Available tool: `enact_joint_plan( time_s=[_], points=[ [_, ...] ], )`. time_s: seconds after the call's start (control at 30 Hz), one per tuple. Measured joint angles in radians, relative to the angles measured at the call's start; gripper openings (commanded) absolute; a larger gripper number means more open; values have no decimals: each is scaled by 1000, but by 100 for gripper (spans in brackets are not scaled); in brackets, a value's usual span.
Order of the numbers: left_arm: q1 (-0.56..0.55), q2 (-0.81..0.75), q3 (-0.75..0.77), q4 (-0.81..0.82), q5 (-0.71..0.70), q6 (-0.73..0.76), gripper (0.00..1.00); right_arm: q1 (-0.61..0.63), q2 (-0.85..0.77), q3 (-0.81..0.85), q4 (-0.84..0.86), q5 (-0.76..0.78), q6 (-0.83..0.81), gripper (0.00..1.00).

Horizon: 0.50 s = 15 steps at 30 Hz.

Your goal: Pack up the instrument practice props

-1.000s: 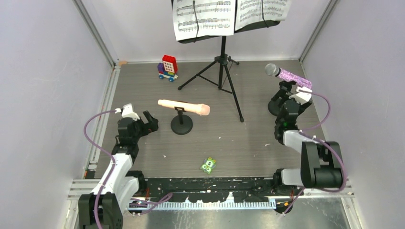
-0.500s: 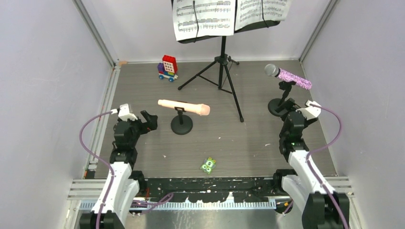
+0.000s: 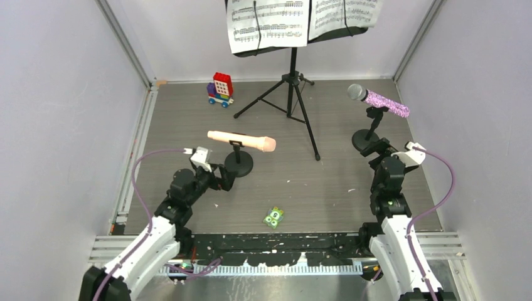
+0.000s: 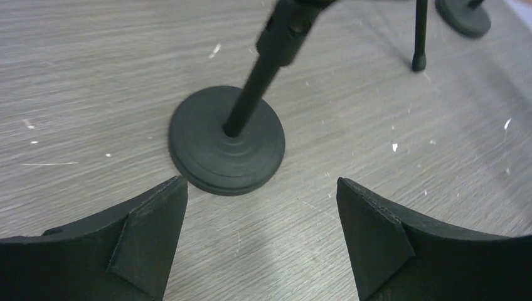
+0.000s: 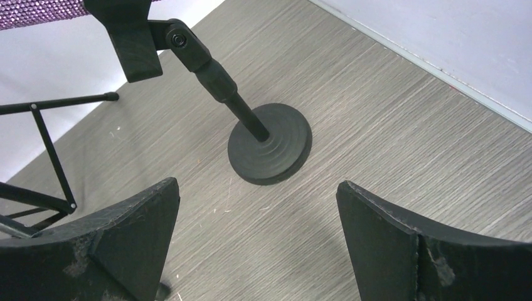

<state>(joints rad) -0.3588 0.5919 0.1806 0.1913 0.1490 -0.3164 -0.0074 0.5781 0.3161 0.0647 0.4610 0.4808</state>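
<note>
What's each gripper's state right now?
Left gripper: open, empty, facing the pink mic's stand.
Right gripper: open, empty, facing the purple mic's stand.

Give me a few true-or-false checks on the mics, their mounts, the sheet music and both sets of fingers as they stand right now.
1. The pink microphone rests across the left mount. True.
2. The left gripper is shut on that mount's base. False: its fingers stand wide apart and are not closed on the base.
3. The white pages sit up on the music stand. True.
4. The purple-glitter microphone is off the right mount. False: that mount's clip holds it up.
5. The right gripper is open and holds nothing. True.
</note>
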Motion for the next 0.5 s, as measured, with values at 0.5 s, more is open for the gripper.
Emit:
enact_joint_plan(
  time_s=[0.5],
  points=[
    [-301,631,72,530,-267,171,61,0,-127,0,-41,-106,-4,100]
  ],
)
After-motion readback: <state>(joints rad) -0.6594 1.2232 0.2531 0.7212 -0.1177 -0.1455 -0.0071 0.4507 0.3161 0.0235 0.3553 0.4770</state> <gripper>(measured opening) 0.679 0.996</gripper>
